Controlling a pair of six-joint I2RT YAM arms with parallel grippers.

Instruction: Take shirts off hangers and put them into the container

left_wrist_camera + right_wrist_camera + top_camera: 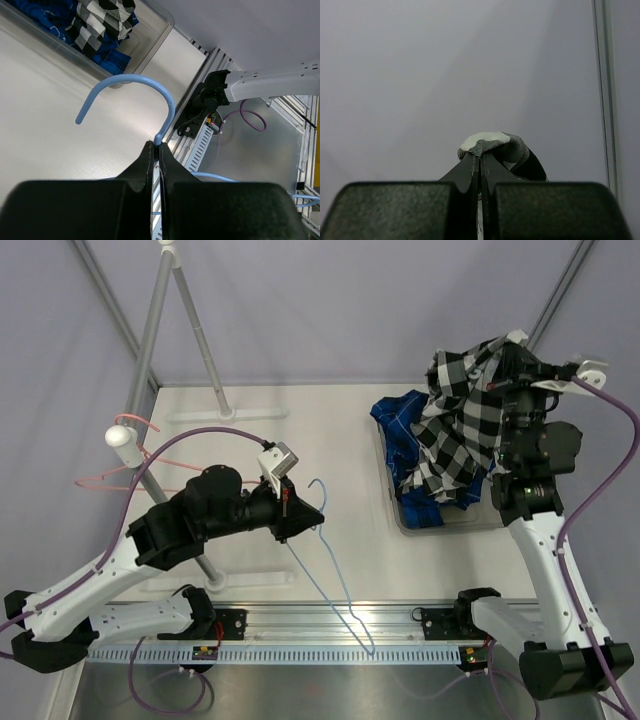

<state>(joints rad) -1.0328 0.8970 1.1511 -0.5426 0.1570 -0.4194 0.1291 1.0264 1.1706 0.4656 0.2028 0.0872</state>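
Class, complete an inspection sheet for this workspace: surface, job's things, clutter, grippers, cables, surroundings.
Surface: white table, bin on its right side.
Job's things: blue shirt in bin; checked shirt lifted, draping into bin; blue hanger bare; pink hanger on rack.
Clutter: nothing seen.
Grippers: left gripper shut on blue hanger; right gripper shut on checked shirt.
Cables: purple cables, looping, one per side.
Surroundings: pale walls, grey frame posts.
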